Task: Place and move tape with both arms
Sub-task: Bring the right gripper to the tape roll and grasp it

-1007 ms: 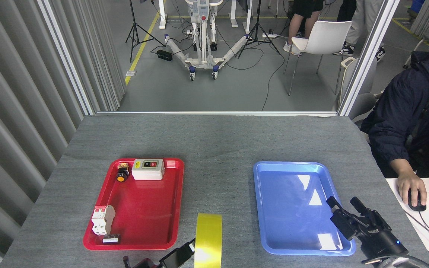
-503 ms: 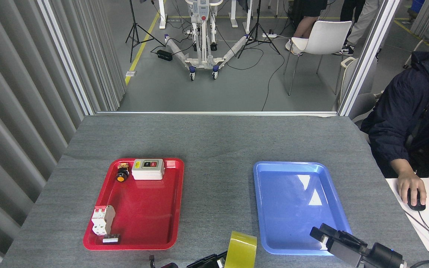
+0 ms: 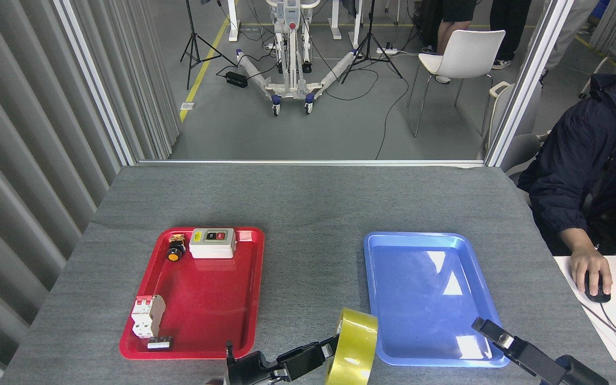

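Left gripper (image 3: 325,350) grasps the tape (image 3: 352,347), held between the red tray (image 3: 252,299) and blue tray (image 3: 377,299). Right gripper (image 3: 492,334) nearby, jaws unclear. Handover and placement remain.

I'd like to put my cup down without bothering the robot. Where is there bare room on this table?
The far half of the grey table is bare, behind the red tray and the blue tray. The blue tray holds nothing. The near edge is crowded: the left gripper holds the tape there, beside the right gripper.
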`<state>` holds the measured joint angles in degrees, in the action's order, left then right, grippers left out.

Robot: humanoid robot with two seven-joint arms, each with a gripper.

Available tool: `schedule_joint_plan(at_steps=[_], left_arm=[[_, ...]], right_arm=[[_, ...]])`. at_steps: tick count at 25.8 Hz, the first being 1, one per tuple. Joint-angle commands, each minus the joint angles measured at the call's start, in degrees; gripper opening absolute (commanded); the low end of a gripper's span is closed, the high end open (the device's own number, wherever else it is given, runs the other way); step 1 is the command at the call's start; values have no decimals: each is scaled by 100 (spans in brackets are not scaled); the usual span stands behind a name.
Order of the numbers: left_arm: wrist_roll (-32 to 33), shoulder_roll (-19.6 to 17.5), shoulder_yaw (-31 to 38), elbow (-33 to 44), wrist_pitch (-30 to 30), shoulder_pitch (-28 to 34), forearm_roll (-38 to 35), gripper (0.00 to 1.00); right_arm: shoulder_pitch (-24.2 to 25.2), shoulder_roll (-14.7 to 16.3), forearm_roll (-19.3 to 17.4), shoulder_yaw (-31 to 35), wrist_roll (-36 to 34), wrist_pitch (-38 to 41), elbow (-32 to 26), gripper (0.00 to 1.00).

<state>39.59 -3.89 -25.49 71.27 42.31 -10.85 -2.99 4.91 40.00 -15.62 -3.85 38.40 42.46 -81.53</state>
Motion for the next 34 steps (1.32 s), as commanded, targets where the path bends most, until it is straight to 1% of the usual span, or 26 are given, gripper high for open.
schedule_joint_plan(at_steps=[1,3,5,7,8,10,11,14,16,17,19,23,25,29,31,33,34], left_arm=[[-4,2,17,-87,-3,-84,-18,4],[-4,-7,17,-87,-3,-75,-18,4],[-4,-16,26,-87,-3,-66,-18,4],[-12,-24,44,-96,-3,-66,-18,4],[-12,-24,52,-96,-3,-66,-18,4],[-12,-24,61,-96,-12,-66,-27,4],[-21,-16,70,-105,-21,-75,-35,4],[-65,11,79,-166,-161,-93,-150,4],[-118,19,79,-175,-258,-128,-194,4],[-127,19,79,-175,-267,-128,-202,4],[-135,46,79,-219,-276,-137,-202,4],[-171,151,79,-289,-284,-172,-396,4],[-171,222,132,-351,-284,-216,-449,4],[-171,274,211,-483,-302,-312,-510,4],[-179,274,219,-544,-302,-348,-510,4],[-197,274,219,-571,-302,-383,-510,4],[-197,274,219,-588,-302,-392,-510,4]], right_arm=[[-34,-335,-55,394,651,-651,67,100],[27,-493,-47,350,713,-678,49,100],[221,-607,-38,209,713,-625,-21,100],[194,-510,-38,-344,704,-502,-153,100],[115,-387,-55,-661,678,-396,-259,100],[-61,122,-64,-1293,634,34,-478,100],[-140,324,-73,-1618,572,254,-513,100],[-579,685,-91,-2515,230,254,-531,100],[-790,975,-161,-2893,89,254,-540,100],[-869,1028,-266,-2990,71,254,-531,100],[-975,887,-556,-3043,80,254,-522,100],[-1247,377,-592,-3051,89,254,-487,100],[-1388,140,-548,-3043,107,254,-434,100],[-1476,-80,-389,-3051,124,254,-434,97],[-1476,-220,-293,-3051,107,254,-426,90],[-1493,-255,-117,-3043,80,254,-373,86],[-1502,-273,-99,-3043,80,254,-338,83]])
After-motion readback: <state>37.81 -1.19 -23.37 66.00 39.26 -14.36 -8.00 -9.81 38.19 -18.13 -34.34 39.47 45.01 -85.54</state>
